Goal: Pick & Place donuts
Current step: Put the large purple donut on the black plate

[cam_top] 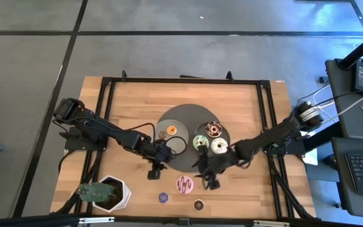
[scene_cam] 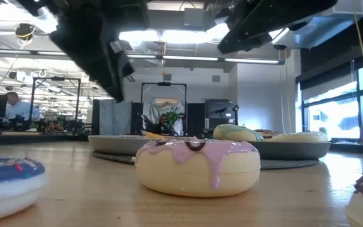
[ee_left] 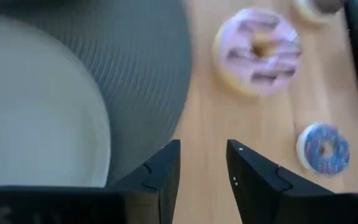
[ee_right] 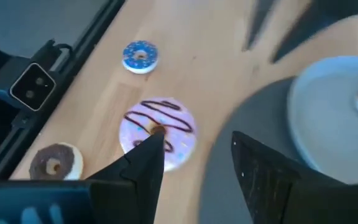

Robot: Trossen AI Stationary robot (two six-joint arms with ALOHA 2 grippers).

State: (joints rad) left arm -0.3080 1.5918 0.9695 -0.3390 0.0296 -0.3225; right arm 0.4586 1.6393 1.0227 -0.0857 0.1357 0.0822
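Glossy pink-iced donut [scene_cam: 197, 165] rests on grained wooden table [scene_cam: 106, 195].

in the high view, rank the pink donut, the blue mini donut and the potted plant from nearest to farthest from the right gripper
Measured from the right gripper in the high view:
1. Pink donut, just beside it on the bare table, toward the left arm.
2. Blue mini donut, farther along, nearer the table's front edge.
3. Potted plant, farthest, at the front corner on the left arm's side.

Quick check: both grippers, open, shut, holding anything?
Left gripper: open, empty, at the plate's edge.
Right gripper: open, empty, above the pink donut.
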